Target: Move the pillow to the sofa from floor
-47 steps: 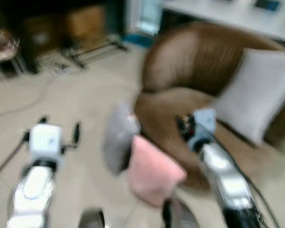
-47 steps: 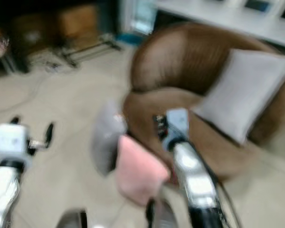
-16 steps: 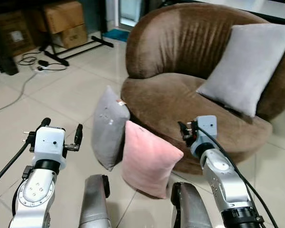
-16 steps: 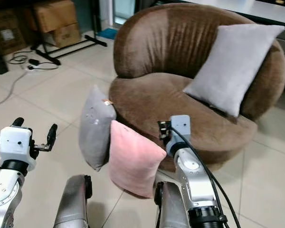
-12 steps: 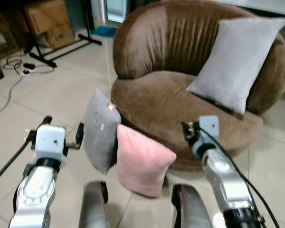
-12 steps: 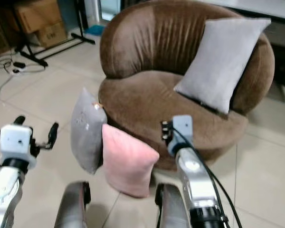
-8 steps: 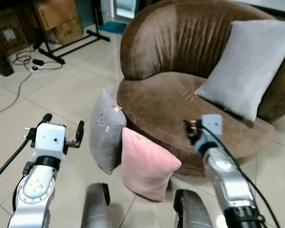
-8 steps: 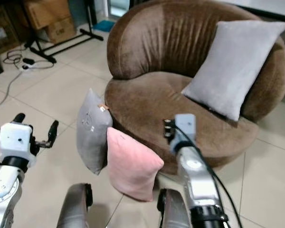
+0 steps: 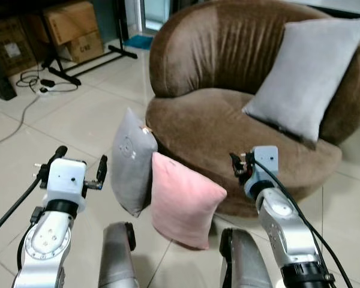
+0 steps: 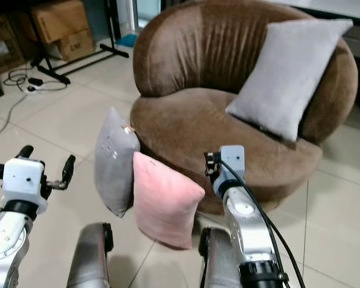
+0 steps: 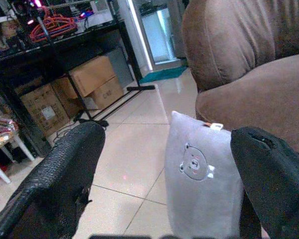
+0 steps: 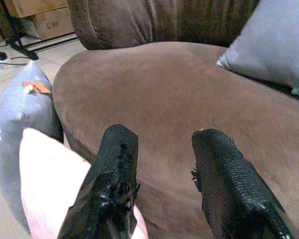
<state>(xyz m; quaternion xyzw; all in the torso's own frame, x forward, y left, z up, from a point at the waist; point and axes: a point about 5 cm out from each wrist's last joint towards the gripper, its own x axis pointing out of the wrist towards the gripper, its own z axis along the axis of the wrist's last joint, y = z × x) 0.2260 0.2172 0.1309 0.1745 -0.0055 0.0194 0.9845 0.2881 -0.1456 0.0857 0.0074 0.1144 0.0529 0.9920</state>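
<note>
A round brown velvet sofa is sitting on the pale tiled floor, and two pillows are standing upright on that floor against its front edge. The soft pink square pillow is leaning on the sofa's base, and the grey pillow with a small bear face and orange tag is touching it on the side away from the sofa's middle. A larger light grey cushion is propped against the sofa's backrest (already up on the seat).

The left gripper is hanging in the air in front of the grey bear pillow, its fingers spread wide and touching nothing. The right gripper is hovering just before the sofa's front edge, to the right of the pink pillow, its fingers parted with a gap between them and holding nothing.

Beyond the sofa, well apart from it, brown cardboard boxes are resting by a black metal stand, with dark cables trailing over the floor.
</note>
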